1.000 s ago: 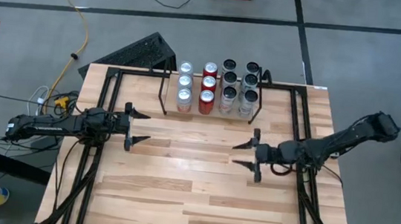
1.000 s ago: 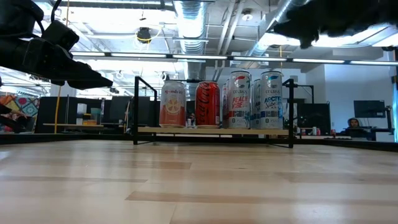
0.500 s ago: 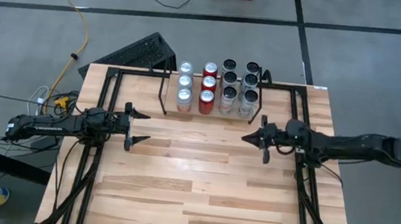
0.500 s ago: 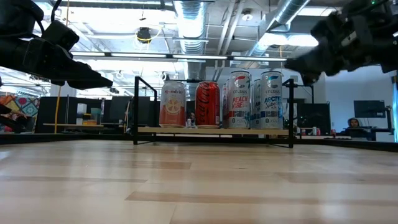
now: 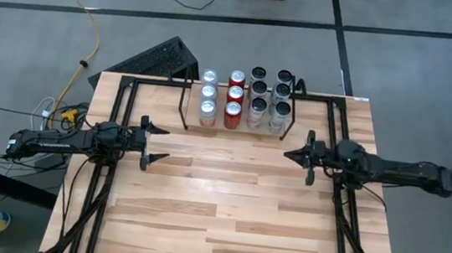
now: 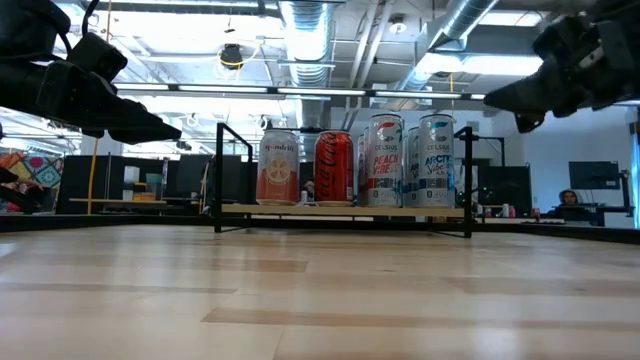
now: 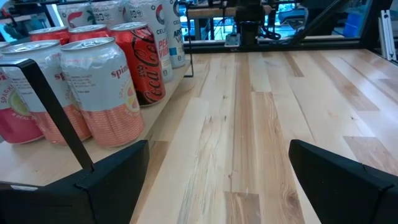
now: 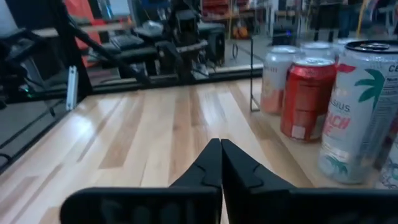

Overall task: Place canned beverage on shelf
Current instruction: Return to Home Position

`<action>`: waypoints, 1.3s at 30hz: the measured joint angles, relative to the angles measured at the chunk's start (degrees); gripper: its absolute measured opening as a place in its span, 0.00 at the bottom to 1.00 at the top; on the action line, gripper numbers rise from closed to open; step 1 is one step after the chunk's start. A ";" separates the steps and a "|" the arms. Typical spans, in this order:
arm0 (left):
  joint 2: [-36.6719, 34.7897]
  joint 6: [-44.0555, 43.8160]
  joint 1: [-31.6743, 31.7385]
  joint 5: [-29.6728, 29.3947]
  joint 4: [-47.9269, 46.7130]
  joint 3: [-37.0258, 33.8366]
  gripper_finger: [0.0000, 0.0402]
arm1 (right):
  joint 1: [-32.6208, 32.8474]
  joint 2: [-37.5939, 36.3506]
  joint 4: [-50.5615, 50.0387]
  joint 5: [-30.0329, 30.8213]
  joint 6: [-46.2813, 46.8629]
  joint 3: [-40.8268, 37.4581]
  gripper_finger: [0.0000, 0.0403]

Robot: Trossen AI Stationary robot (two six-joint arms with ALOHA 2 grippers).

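The shelf point(image 6: 340, 210), a low black-rod rack with a light wood board, stands at the middle of the table's far edge. Several cans stand upright in rows on the board: pale pink ones point(image 5: 208, 99), red ones point(image 5: 235, 98) and tall white ones point(image 5: 269, 97). My left gripper point(image 5: 165, 144) hovers open over the table's left part, near the shelf's left end, with nothing between its fingers point(image 7: 112, 177). My right gripper point(image 5: 287, 156) hovers shut and empty over the table's right part, just in front of the shelf's right end; its fingertips point(image 8: 211, 152) meet.
Long black tubular rails run along the table's left side point(image 5: 107, 173) and right side point(image 5: 342, 223). A black slanted stand point(image 5: 166, 57) sits off the far left corner. Bare wood lies across the table's middle and near half point(image 5: 217, 210). A person point(image 6: 568, 200) sits far behind.
My right gripper has shut with nothing in it. It moved a little toward the far edge, then drew back toward the table's right edge as its arm stretched out level. The cans and the left arm kept still.
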 joint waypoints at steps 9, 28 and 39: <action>0.00 0.00 0.00 0.00 0.01 0.00 0.93 | 0.29 -10.37 0.91 0.00 3.42 -7.15 0.06; 0.00 0.00 0.00 0.00 0.00 0.00 0.93 | 0.31 -13.19 -4.32 -0.01 3.16 -7.19 0.11; 0.00 0.00 -0.01 0.00 0.00 0.00 0.93 | 0.31 -13.21 -4.48 -0.01 3.06 -7.21 0.12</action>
